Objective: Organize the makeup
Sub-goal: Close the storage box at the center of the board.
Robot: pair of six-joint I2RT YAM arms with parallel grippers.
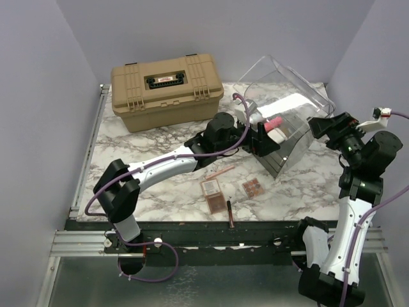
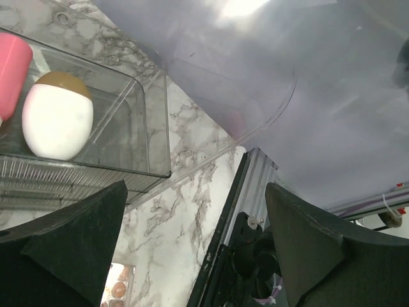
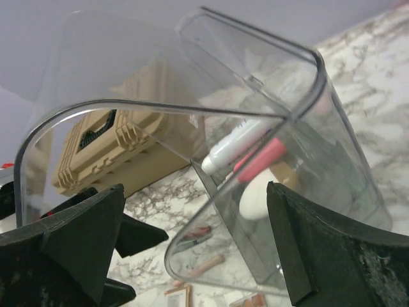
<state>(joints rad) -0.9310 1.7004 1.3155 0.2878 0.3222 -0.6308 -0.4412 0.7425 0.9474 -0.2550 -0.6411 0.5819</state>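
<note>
Gaping left pincer (image 2: 195,192) beside clear bin (image 2: 150,121)

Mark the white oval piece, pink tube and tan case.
white oval piece (image 2: 57,125): left wrist view, white body
pink tube (image 2: 13,70): left wrist view, its side
tan case (image 1: 137,82): top external view, lid
</note>
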